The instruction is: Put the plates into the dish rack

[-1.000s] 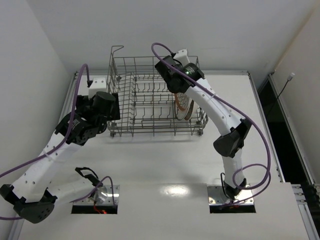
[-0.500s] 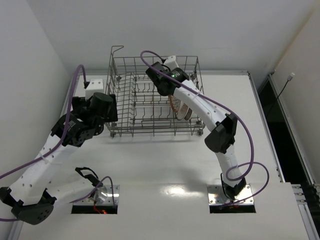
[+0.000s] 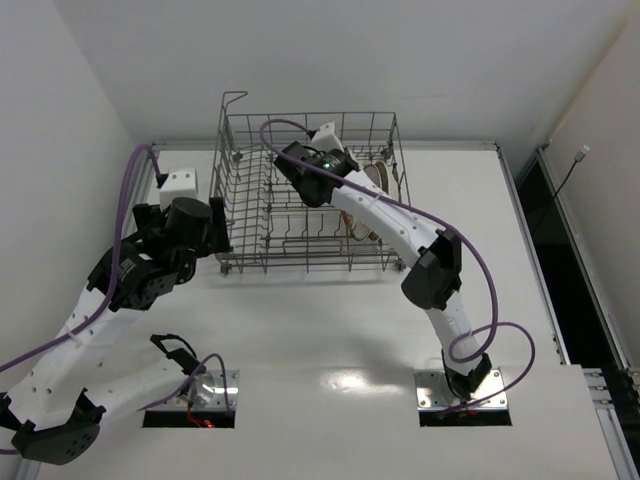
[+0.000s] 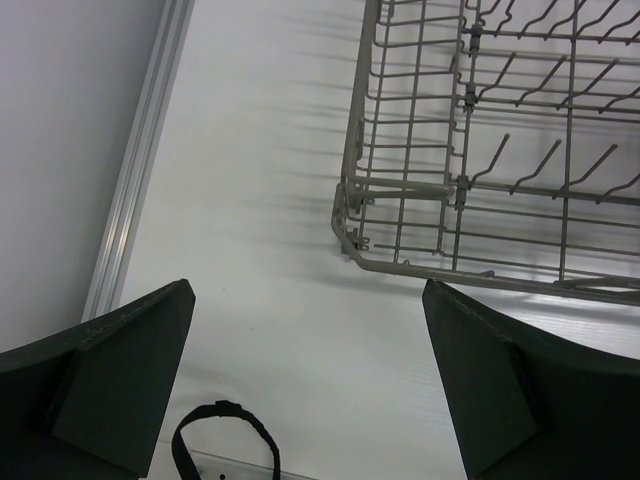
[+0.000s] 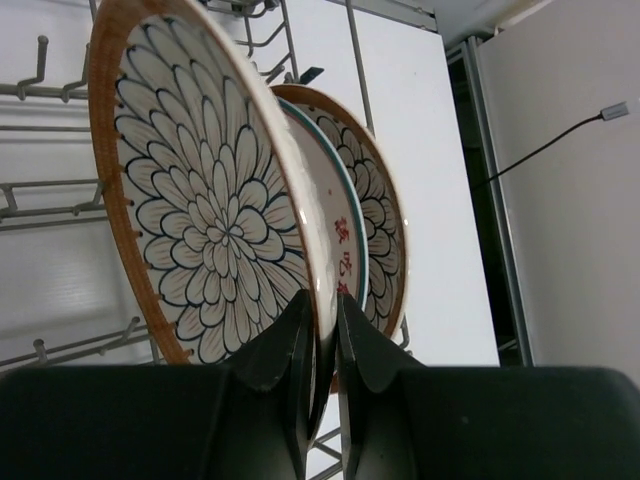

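Your right gripper [image 5: 322, 315] has swung left over dish rack [image 3: 300, 262], clamped on petal-pattern plate [image 5: 200, 210], upright in rack beside second plate [image 5: 378, 225]. Seat, release. Left gripper [image 4: 306, 290] wide open, empty.

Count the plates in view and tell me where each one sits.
3, all on edge at the dish rack's right end: the front patterned plate in the right gripper, a white plate behind it, then the rear patterned plate. None seen elsewhere.
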You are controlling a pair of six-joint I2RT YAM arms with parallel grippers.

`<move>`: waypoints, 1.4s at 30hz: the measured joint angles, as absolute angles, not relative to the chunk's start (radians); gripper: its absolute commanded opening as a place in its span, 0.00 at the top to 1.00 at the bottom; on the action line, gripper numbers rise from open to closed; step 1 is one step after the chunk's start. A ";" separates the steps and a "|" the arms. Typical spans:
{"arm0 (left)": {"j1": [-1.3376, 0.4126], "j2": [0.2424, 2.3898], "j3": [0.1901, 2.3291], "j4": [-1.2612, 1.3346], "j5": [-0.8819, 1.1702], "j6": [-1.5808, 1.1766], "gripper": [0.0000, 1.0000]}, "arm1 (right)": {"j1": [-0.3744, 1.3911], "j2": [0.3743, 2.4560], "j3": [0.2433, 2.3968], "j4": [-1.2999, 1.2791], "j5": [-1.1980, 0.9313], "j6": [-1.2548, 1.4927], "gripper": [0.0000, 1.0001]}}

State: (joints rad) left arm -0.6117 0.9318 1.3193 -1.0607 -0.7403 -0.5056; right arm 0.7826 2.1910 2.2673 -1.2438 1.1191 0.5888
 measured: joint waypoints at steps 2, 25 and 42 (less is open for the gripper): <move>-0.612 0.918 1.306 -1.062 -0.737 -0.506 0.00 | 0.792 2.207 2.270 -1.247 1.135 0.588 0.91; -0.612 0.862 1.285 -1.090 -0.671 -0.532 0.00 | 0.847 2.284 2.204 -1.232 1.121 0.599 0.83; -0.612 0.855 1.285 -1.113 -0.642 -0.543 0.00 | 0.813 2.230 2.125 -1.233 0.818 0.579 0.29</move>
